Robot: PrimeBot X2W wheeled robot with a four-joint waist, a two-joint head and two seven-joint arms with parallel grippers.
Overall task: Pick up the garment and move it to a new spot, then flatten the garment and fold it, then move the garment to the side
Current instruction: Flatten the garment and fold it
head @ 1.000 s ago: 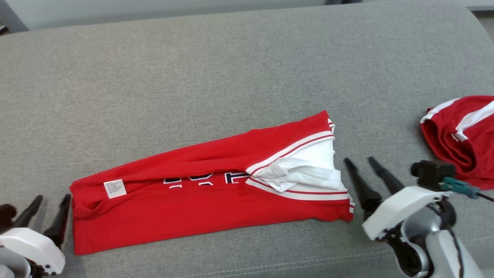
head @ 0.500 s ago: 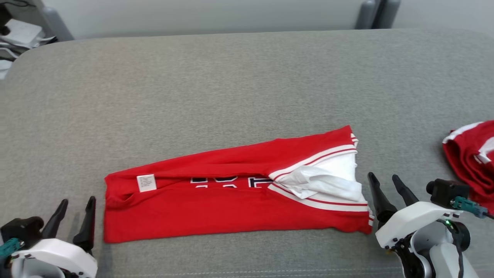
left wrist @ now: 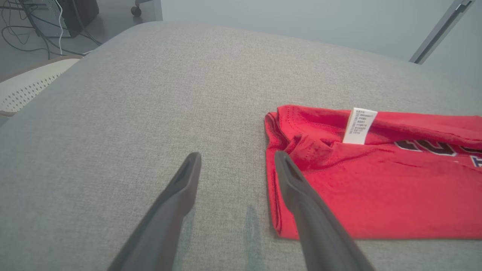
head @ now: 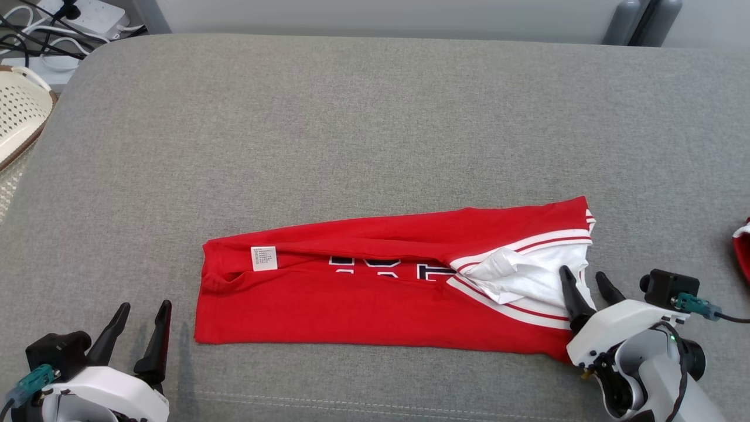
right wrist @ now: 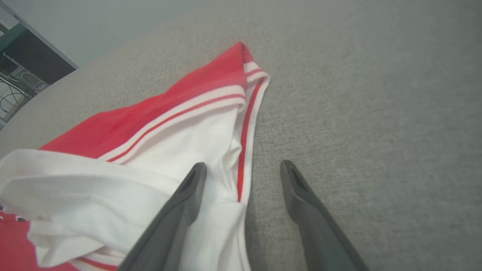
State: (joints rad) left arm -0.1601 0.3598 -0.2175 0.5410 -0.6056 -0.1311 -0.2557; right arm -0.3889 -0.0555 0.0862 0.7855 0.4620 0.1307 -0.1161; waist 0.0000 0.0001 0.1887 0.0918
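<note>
The garment (head: 375, 293), red with white striped trim and dark lettering, lies folded into a long band across the grey cushion (head: 351, 129). A white label (head: 263, 258) shows near its left end. My left gripper (head: 139, 325) stands open at the lower left, just off the garment's left edge (left wrist: 339, 188); one finger (left wrist: 297, 188) overlaps that edge in the left wrist view. My right gripper (head: 583, 282) is open at the garment's right end, its left finger (right wrist: 188, 195) over the white part (right wrist: 158, 169), the other over bare cushion.
A second red-and-white cloth (head: 743, 252) peeks in at the right edge. A cream perforated basket (head: 20, 111) sits off the cushion's left side, with cables and a power strip (head: 88, 12) behind it. Grey posts (head: 641, 20) stand at the back right.
The head camera has swung left, so the whole picture shifted right and the basket came into view. Both grippers stay open; the right one now overlaps the garment's right end.
</note>
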